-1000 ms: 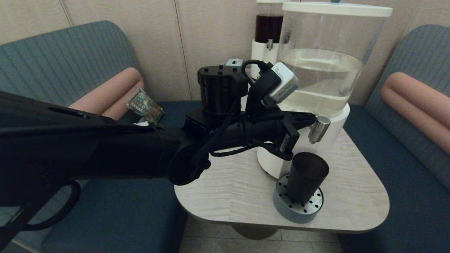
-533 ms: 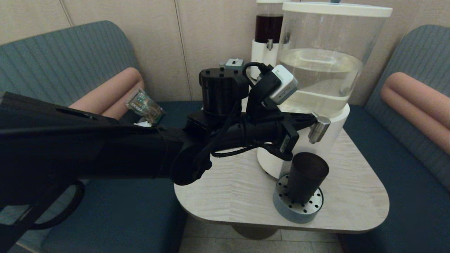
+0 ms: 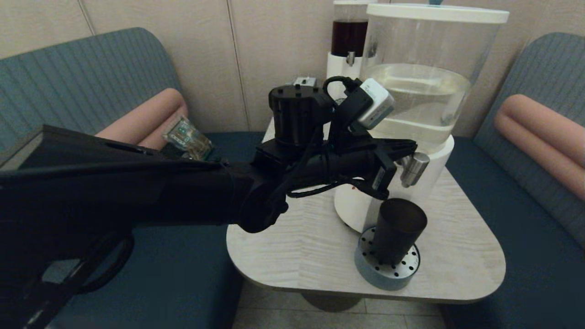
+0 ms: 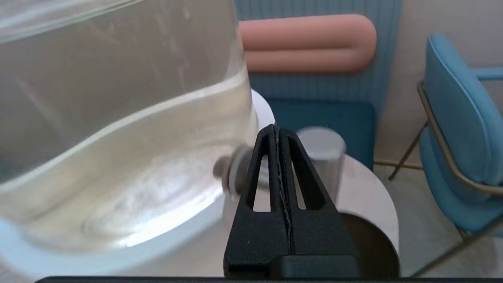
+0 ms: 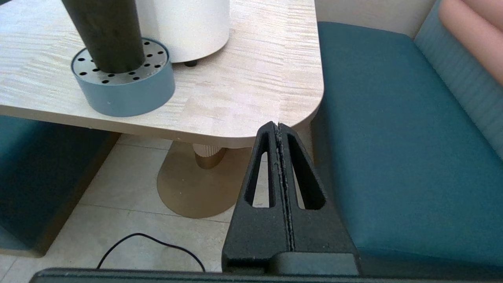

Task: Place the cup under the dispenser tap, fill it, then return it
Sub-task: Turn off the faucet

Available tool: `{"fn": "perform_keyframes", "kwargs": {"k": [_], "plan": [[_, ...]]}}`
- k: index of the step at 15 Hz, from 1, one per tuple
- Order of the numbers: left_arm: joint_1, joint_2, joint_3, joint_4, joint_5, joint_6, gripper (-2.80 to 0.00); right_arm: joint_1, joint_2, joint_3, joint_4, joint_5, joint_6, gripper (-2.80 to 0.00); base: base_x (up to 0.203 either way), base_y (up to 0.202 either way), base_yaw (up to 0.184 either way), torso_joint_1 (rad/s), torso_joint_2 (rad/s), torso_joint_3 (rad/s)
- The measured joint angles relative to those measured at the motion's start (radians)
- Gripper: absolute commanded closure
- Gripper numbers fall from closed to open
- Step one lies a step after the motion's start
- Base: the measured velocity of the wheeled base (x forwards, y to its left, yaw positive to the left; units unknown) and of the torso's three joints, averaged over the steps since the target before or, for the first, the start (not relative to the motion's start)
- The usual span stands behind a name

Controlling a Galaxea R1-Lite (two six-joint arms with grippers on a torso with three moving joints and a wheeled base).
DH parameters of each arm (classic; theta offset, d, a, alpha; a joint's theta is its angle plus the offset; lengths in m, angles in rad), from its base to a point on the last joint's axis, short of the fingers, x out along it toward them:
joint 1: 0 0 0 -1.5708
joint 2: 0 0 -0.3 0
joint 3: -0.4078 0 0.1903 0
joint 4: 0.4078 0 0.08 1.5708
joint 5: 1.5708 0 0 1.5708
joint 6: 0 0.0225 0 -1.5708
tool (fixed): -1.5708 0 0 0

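The black cup [image 3: 397, 230] stands upright on a round perforated drip tray [image 3: 388, 274], directly below the brushed-steel dispenser tap [image 3: 413, 169] of the big clear-tank dispenser [image 3: 420, 82]. My left gripper [image 3: 411, 146] is shut and empty, its tips just above and behind the tap's top, close to the white base. In the left wrist view the shut gripper [image 4: 277, 127] points at the tap [image 4: 322, 145], with the cup's dark mouth [image 4: 373, 243] below. My right gripper [image 5: 278, 125] hangs shut and empty beyond the table's corner, away from the cup [image 5: 106, 31].
A smaller dispenser of dark liquid [image 3: 348, 41] stands behind the big one on the pale wooden table [image 3: 297, 246]. A small clear package sits on the left bench. Teal benches flank the table, and a black cable [image 5: 149, 239] crosses the floor.
My left arm has risen slightly and reached further right, bringing its shut tips from beside the tap to just above it. The cup has not moved.
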Motion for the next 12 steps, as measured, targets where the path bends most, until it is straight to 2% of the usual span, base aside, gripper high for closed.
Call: {"fn": "perform_keyframes", "kwargs": {"k": [12], "plan": [[-0.007,0.076,-0.076,-0.005,-0.013,-0.01,0.0,0.0,0.0,0.0,0.0,0.0,0.0,0.0,0.0,0.0,0.0,0.0,0.0,0.0]]}}
